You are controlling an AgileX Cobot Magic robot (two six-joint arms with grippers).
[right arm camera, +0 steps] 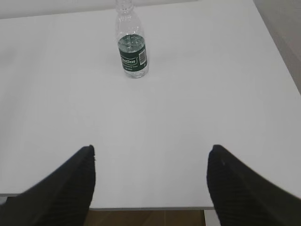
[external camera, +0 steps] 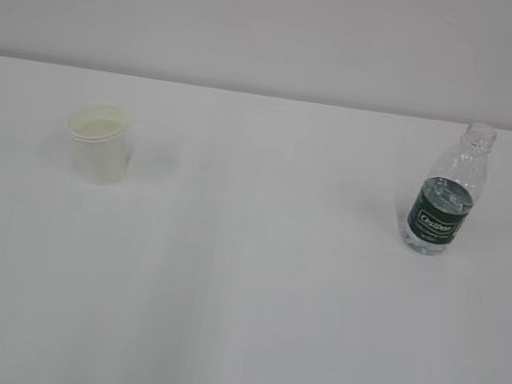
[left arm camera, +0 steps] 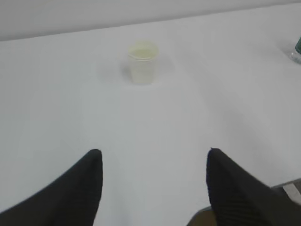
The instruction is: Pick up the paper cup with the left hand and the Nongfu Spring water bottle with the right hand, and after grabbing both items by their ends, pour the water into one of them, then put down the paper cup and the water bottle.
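Note:
A small white paper cup (external camera: pixel 99 144) stands upright on the left of the white table; in the left wrist view the paper cup (left arm camera: pixel 142 62) sits far ahead of my left gripper (left arm camera: pixel 154 153), which is open and empty. The Nongfu Spring water bottle (external camera: pixel 449 191), clear with a dark green label and no cap, stands upright on the right with water in its lower part. In the right wrist view the bottle (right arm camera: pixel 132 43) is well ahead and left of centre of my right gripper (right arm camera: pixel 150 149), open with nothing between its fingers. Neither arm shows in the exterior view.
The white table (external camera: pixel 252 279) stretches between cup and bottle. Its near edge (right arm camera: pixel 150 207) lies just below my right gripper, with brown floor beyond it. The table's right edge (right arm camera: pixel 277 47) runs past the bottle. A pale wall (external camera: pixel 283 21) stands behind.

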